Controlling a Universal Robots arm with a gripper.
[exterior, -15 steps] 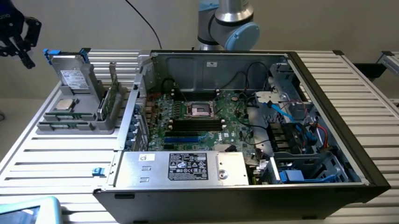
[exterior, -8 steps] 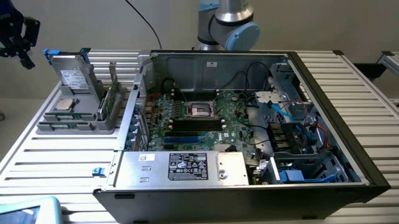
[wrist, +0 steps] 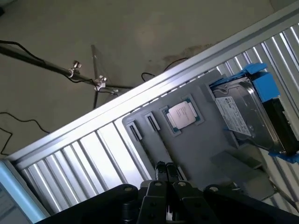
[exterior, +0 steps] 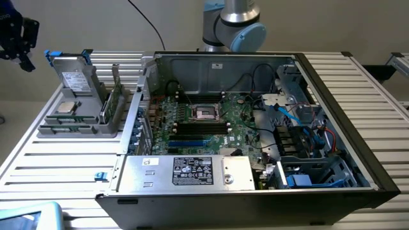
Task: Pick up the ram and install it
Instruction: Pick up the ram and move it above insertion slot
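Wrist view shows me the gripper (wrist: 166,170) pressed together and empty, with the ram (exterior: 110,106) standing in the grey holder (exterior: 70,129).

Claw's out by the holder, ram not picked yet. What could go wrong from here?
1. The ram stands on edge in the gray holder, in front of the hard drive and the processor; the claw may clip either coming in.
2. The memory slots sit low in the case beside the processor socket and loose cables; a tilted stick could jam or snag.
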